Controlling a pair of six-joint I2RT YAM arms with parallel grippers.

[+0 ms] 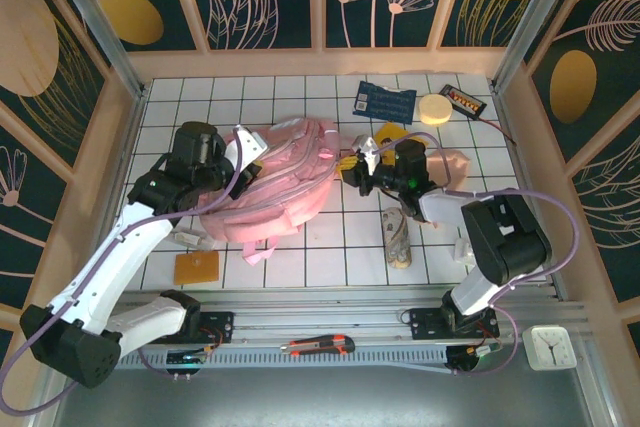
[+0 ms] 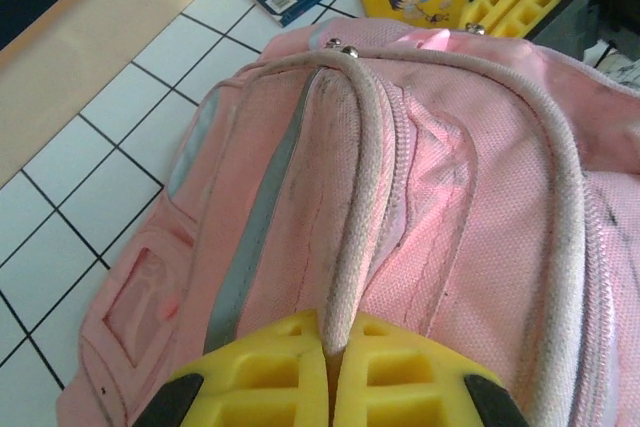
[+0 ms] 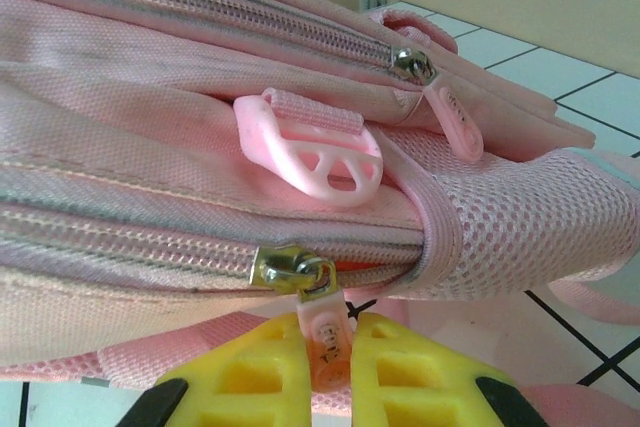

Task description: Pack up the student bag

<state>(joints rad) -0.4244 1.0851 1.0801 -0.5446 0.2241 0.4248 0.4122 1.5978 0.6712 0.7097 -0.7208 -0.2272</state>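
The pink student bag (image 1: 285, 182) lies on the tiled table between both arms. My left gripper (image 2: 333, 342) is at its left side, yellow fingers shut on a pale cord-like trim (image 2: 352, 197) running over the bag (image 2: 470, 207). My right gripper (image 3: 330, 347) is at the bag's right end (image 3: 150, 177), shut on the pink rubber zipper pull (image 3: 322, 332) hanging from a brass slider (image 3: 290, 269). That zipper looks closed to the left of the slider. A pink plastic buckle (image 3: 320, 152) sits just above it.
Behind the bag lie a blue booklet (image 1: 383, 100), a yellow comic (image 1: 390, 134), a cream disc (image 1: 433, 108) and a black device (image 1: 465, 99). A peach cloth (image 1: 450, 162) and a patterned roll (image 1: 398, 237) are by the right arm, an orange block (image 1: 196, 267) at front left.
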